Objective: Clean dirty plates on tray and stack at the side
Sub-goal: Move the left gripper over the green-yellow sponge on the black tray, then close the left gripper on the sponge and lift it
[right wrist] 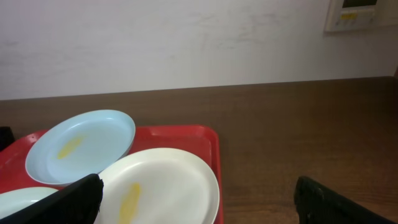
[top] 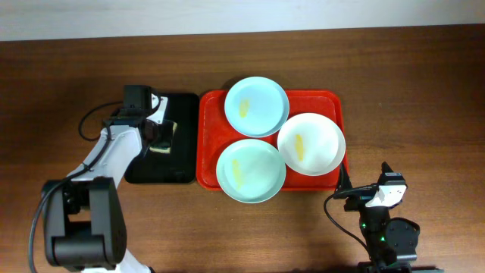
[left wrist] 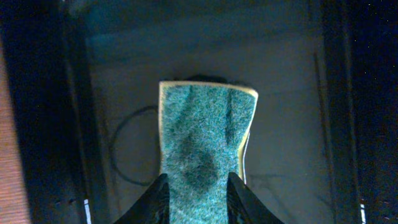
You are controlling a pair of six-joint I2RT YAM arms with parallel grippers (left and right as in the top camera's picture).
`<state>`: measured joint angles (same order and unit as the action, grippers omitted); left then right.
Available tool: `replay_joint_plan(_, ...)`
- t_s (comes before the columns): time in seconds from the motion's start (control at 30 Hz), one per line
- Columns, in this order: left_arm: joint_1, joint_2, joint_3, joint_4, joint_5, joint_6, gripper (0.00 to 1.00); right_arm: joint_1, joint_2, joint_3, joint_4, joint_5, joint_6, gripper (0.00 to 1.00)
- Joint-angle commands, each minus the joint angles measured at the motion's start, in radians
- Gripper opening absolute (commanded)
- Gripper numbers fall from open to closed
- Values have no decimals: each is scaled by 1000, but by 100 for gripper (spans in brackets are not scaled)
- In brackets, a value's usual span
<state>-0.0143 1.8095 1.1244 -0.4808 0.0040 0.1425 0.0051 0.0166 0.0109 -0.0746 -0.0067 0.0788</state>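
Observation:
Three plates lie on the red tray (top: 333, 98): a mint-blue plate (top: 256, 106) at the back, a white plate (top: 311, 144) at the right, and another mint-blue plate (top: 251, 171) at the front. Each bears a yellow smear. My left gripper (left wrist: 198, 180) is down in the black tray (top: 163, 171), part open over a green-topped sponge (left wrist: 205, 130), not yet gripping it. My right gripper (right wrist: 198, 183) hangs open near the red tray's front right corner, with nothing between its fingers. It looks across the white plate (right wrist: 161, 183) and the back mint-blue plate (right wrist: 84, 146).
The narrow black tray sits directly left of the red tray, touching its edge. Bare wooden table (top: 409, 91) spreads to the right and behind. A pale wall (right wrist: 186, 43) shows beyond the table's far edge.

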Motion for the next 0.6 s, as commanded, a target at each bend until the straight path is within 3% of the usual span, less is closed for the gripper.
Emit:
replay_joint_plan(0.0,4,31,19,10,19,20,25,1,-2,-5,-5,-8,3,99)
replay_joint_plan(0.2,4,55,19,34,19,20,21,1,-2,-5,-5,-9,3,99)
replay_joint_plan(0.47,4,81,19,35,52,20,24,1,-2,-5,-5,-8,3,99)
replay_joint_plan(0.57,5,81,19,31,51,20,32,1,-2,-5,-5,-8,3,99)
